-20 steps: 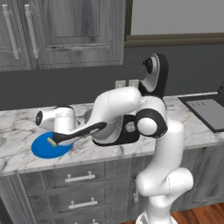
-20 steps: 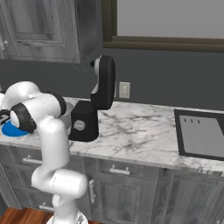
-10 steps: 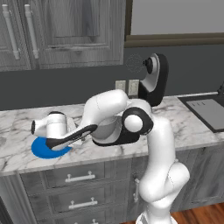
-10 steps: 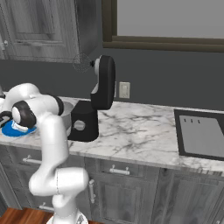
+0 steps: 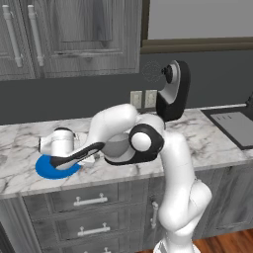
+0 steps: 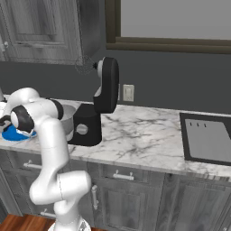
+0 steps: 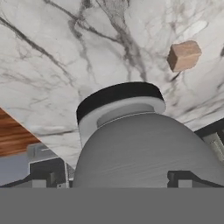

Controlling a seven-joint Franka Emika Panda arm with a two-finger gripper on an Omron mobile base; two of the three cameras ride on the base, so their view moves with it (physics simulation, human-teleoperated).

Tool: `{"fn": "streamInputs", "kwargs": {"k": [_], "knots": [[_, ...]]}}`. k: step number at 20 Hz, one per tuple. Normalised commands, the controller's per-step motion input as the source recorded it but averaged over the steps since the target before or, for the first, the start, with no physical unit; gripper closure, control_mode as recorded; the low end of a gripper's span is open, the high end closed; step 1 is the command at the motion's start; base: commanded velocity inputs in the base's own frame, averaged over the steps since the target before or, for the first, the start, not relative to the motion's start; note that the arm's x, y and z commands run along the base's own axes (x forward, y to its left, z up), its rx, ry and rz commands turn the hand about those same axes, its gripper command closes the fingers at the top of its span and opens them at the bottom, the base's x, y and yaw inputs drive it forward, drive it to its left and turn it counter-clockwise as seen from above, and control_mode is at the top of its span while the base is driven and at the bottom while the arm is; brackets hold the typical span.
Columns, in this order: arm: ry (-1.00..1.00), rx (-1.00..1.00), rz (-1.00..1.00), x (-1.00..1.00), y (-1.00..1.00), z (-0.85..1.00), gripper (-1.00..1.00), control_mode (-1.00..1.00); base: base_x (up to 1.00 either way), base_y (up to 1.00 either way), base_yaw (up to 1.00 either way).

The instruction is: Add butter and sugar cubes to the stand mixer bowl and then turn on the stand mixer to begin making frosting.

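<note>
The arm has swung further left, its hand now between the blue plate point(image 5: 49, 170) at the table's point(image 5: 20, 143) nine o'clock end and the stand mixer bowl; one of the sugar cubes point(image 7: 184, 55) lies on the marble at two o'clock in the hand view; the stand mixer point(image 6: 97, 108) stands to the right of the stand mixer bowl point(image 6: 68, 118); whether the jaws are parted I cannot tell.

Kitchen setting. White marble counter point(image 6: 135, 135) with grey veining, extending right of the claw point(image 5: 66, 160) and carrying a dark recessed sink point(image 6: 210, 142) at its far right end. Grey wood drawers point(image 5: 81, 201) with metal pulls sit below; matching upper cabinets point(image 5: 74, 34) hang above. Dark grey wall behind, bearing a pale outlet plate point(image 6: 128, 93) and a dark-framed window point(image 6: 171, 22). Reddish wood floor point(image 6: 18, 223) beneath.
</note>
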Motion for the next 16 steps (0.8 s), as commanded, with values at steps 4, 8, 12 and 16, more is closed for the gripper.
{"fn": "streamInputs", "kwargs": {"k": [4,8,12,16], "knots": [[0.01,0.00,0.00,0.01,-0.20,-0.06,-1.00,-1.00,0.00,0.00,0.00],[0.01,0.00,0.00,0.00,-0.15,-0.04,-1.00,-1.00,0.00,0.00,0.00],[0.07,0.00,0.02,0.00,-0.10,-0.08,-1.00,-1.00,0.00,0.00,0.00],[0.08,0.01,0.10,0.00,-0.14,-0.04,-1.00,-1.00,0.00,0.00,0.00]]}}
